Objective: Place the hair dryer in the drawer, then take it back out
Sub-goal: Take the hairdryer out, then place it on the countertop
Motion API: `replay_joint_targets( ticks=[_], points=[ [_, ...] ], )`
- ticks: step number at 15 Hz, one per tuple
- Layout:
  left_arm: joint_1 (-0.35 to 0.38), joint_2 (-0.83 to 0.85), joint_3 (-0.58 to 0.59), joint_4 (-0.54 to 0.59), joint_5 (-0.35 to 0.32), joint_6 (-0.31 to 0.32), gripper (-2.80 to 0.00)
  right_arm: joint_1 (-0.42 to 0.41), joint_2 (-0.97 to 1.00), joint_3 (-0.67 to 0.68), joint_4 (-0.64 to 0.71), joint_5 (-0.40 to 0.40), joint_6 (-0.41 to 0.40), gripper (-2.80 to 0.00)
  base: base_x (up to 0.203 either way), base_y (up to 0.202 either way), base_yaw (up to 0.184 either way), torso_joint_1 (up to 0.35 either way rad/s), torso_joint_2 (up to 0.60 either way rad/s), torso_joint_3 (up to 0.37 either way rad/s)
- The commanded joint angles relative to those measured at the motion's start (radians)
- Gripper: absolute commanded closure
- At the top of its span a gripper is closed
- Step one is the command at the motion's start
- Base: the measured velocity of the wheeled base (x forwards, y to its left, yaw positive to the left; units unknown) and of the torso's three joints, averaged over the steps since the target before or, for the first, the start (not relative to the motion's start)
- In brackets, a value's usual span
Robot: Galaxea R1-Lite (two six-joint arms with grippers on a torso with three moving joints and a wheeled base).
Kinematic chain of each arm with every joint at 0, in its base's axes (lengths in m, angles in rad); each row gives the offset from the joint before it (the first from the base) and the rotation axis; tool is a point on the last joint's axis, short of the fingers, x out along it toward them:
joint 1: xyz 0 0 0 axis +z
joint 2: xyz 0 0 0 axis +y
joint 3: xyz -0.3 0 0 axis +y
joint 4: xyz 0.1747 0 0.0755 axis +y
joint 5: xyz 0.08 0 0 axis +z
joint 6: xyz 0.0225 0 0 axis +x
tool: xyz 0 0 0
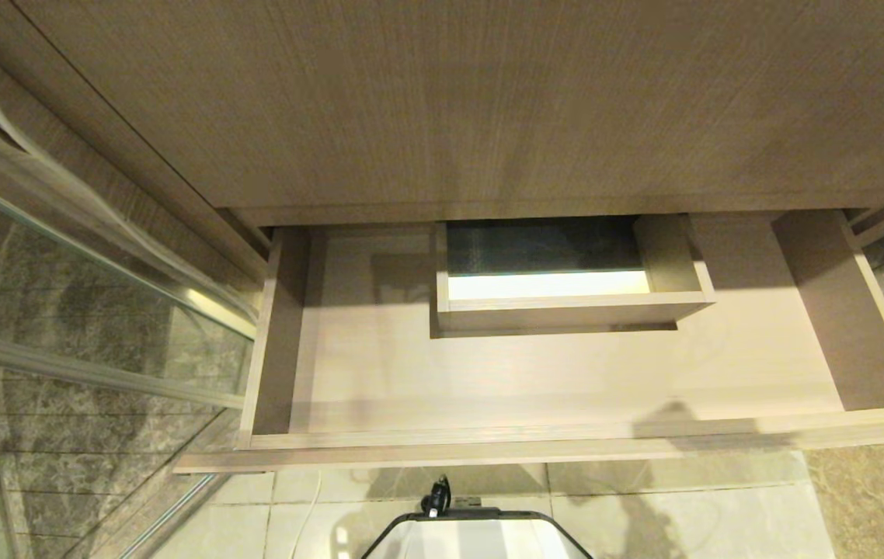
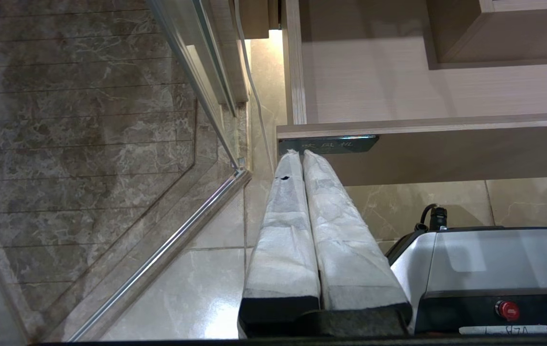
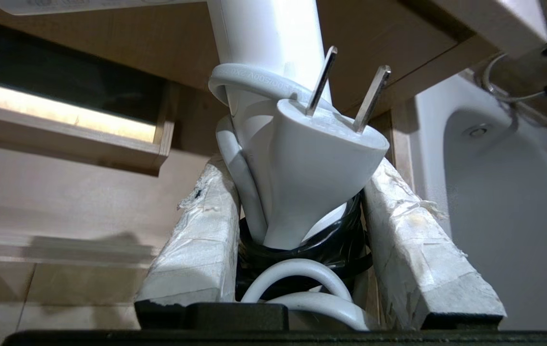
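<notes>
1. Right now the right gripper (image 3: 297, 226) holds the hair dryer (image 3: 273, 72) by its handle, the padded fingers (image 3: 196, 240) pinching the wrapped cord and plug (image 3: 312, 163) between them; the prongs point upward.
2. Seen from the head, the drawer (image 1: 566, 446) stands pulled open and nothing lies on its floor, so the dryer is outside it, carried somewhere near its right front corner, judging by the shadow on the front edge.
3. Parked low by the drawer's left front corner, the left gripper (image 2: 302, 158) has its jaws pressed together on nothing, tips just below the small dark label (image 2: 329, 143).
4. One risk, I judge: the grip sits on loose cord loops rather than solid handle, so the dryer could twist or slide out while being lowered.
5. Another: the barrel or plug could catch the drawer's front edge or the boxed cutout (image 1: 566, 299) if the descent is misaligned.
6. Hidden: the dryer's barrel is cut off, and neither arm appears in the head view.
</notes>
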Motion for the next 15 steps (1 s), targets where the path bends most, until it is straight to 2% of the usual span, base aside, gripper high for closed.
replay_joint_targets(
  ticks=[1, 5, 11, 15],
  points=[
    [0.000, -0.001, 0.002, 0.000, 0.000, 0.000, 0.00, 0.002, -0.028, -0.005, -0.002, 0.003, -0.003, 0.00, 0.000, 0.000, 0.000, 0.000, 0.00, 0.000],
    [0.000, -0.001, 0.001, 0.000, 0.000, 0.000, 0.00, 0.002, -0.055, 0.000, -0.018, 0.002, -0.003, 0.00, 0.002, -0.003, 0.022, 0.176, -0.31, -0.119],
    [0.000, -0.002, 0.001, 0.000, 0.000, 0.000, 0.00, 0.002, -0.063, 0.003, -0.008, -0.006, -0.003, 0.00, 0.010, -0.005, 0.144, 0.169, -0.46, -0.187],
    [0.000, 0.000, 0.001, 0.000, 0.000, 0.000, 0.00, 0.002, -0.057, -0.003, 0.012, -0.004, -0.004, 0.00, 0.005, 0.001, 0.044, 0.197, -0.07, -0.044]
  ],
)
